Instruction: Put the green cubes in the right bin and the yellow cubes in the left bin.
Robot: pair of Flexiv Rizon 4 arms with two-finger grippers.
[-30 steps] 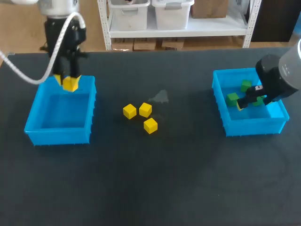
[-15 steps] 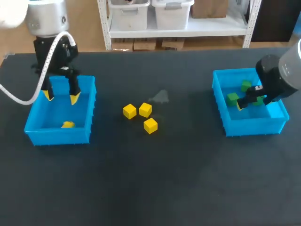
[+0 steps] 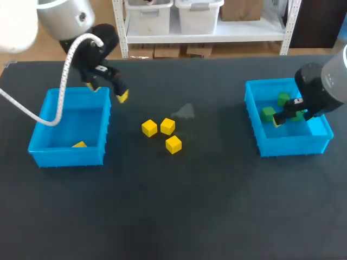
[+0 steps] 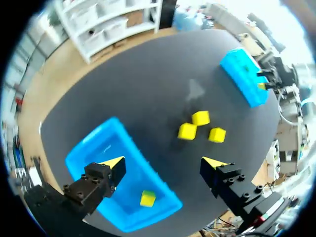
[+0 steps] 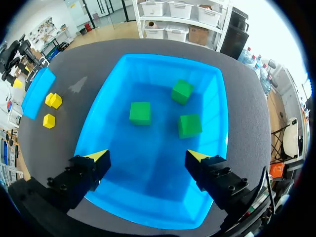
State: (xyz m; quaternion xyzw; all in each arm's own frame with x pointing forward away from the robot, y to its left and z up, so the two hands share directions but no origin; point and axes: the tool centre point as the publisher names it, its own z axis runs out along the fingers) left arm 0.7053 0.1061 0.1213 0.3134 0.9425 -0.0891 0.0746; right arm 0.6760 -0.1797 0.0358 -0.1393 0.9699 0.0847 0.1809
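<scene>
Head view: left gripper (image 3: 109,92) empty, fingers apart, over far right corner of left bin (image 3: 68,156). 3 yellow cubes (image 3: 167,126) sit mid-table, toward centre from it. Right gripper (image 5: 147,157), also spread, hangs over right bin (image 5: 153,193). Left arm nearer.

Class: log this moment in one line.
left tool open; right tool open; right bin: three green cubes; left bin: one yellow cube; table: three yellow cubes
</scene>
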